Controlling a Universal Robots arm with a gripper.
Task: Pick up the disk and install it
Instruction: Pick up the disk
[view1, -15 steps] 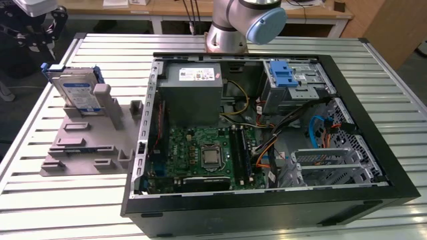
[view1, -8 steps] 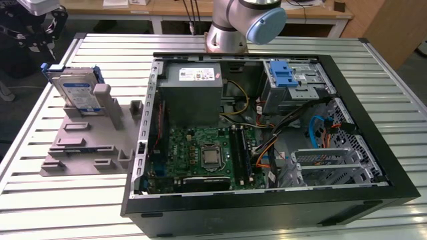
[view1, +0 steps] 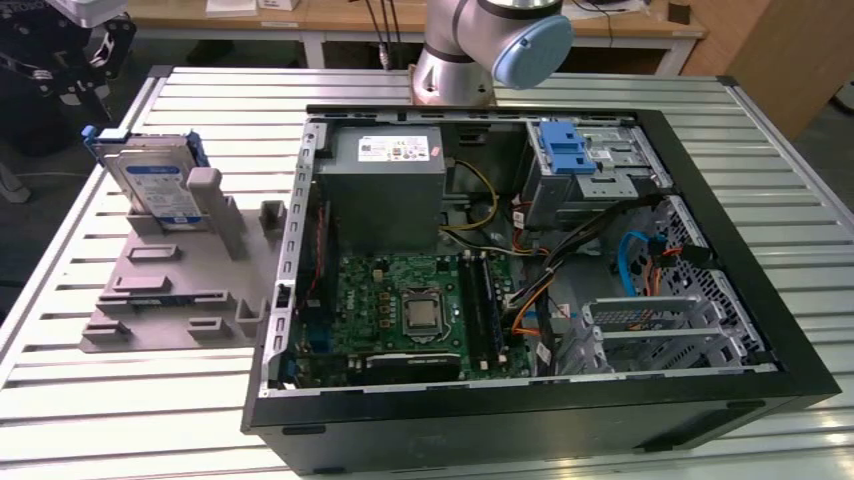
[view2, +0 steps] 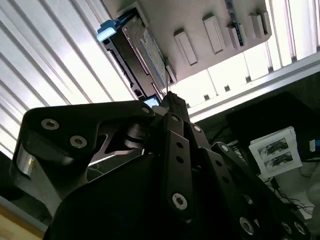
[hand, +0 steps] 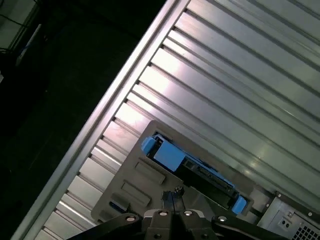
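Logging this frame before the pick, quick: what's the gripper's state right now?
Gripper: closed, holding nothing; the disk stands untouched in the grey holder.

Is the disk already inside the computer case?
No, the disk stands upright in the grey holder on the table, outside the computer case.

Open air above the disk (view1: 150, 185); holder post (view1: 204, 198) flanks it; computer case (view1: 534, 425) beside.
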